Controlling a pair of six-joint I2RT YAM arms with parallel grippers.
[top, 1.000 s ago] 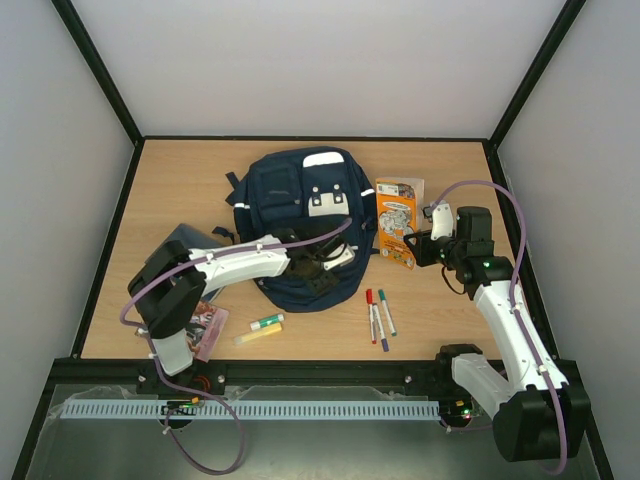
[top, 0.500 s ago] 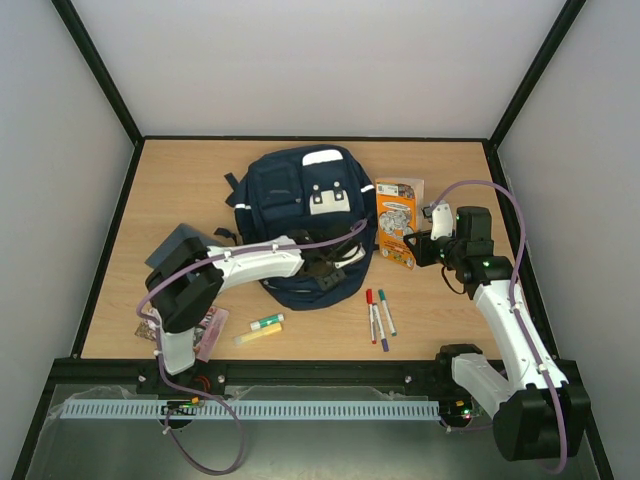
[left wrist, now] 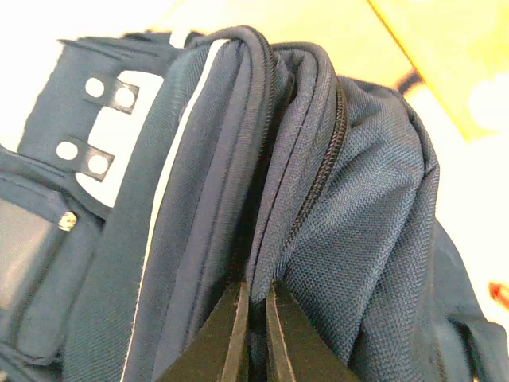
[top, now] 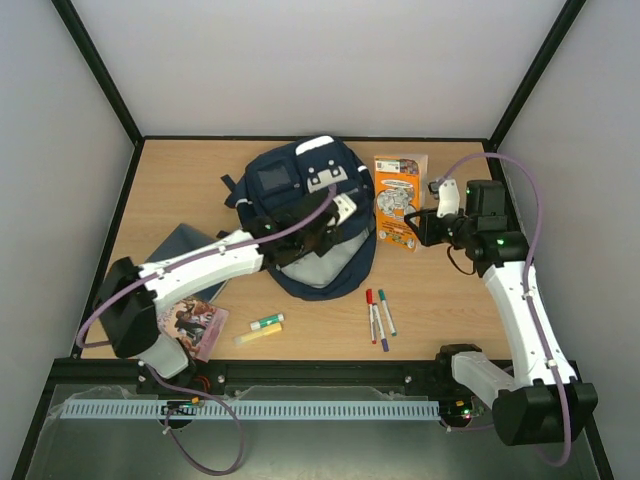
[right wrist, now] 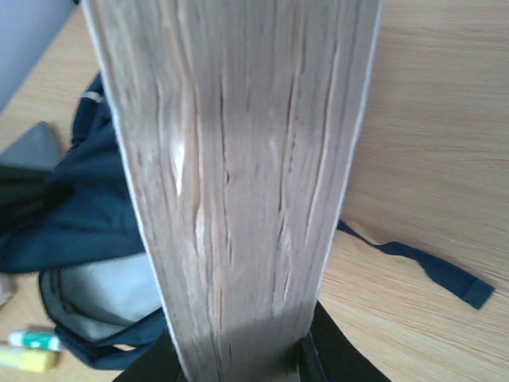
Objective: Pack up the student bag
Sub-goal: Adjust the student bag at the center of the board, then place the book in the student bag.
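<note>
Table: a light wooden tabletop (top: 160,190) lies under both arms.
Backpack: a navy-blue fabric backpack (top: 300,190) (left wrist: 366,199) with white stripes lies mid-table. It is at the left gripper's tips and near the right gripper, on that gripper's left. Its main mouth gapes, and pale grey lining (top: 322,270) (right wrist: 103,294) shows on the near side of the left gripper.
Left gripper: the left gripper (top: 325,232) (left wrist: 254,318) has its black fingers (left wrist: 227,334) pressed together on a fold of backpack fabric, just beside the zip track.
Right gripper: the right gripper (top: 425,222) is clamped on the right edge of the book. Page edges fill most of its wrist view.
Book: an orange paperback book with a picture cover (top: 398,198) (right wrist: 238,159) sits between the right gripper and the backpack, close to the backpack's side.
Folder: a flat slate-grey folder (top: 180,250) lies well to the left of the left gripper, partly under that arm.
Packet: a pictured pink-edged packet (top: 195,322) lies beside the left arm's base.
Pens: three markers (top: 378,315) lie side by side, nearer the bases than either gripper and between the two.
Sticks: a white green-capped stick (top: 267,322) and a yellow stick (top: 258,337) lie just beside each other, on the near side of the left gripper.
</note>
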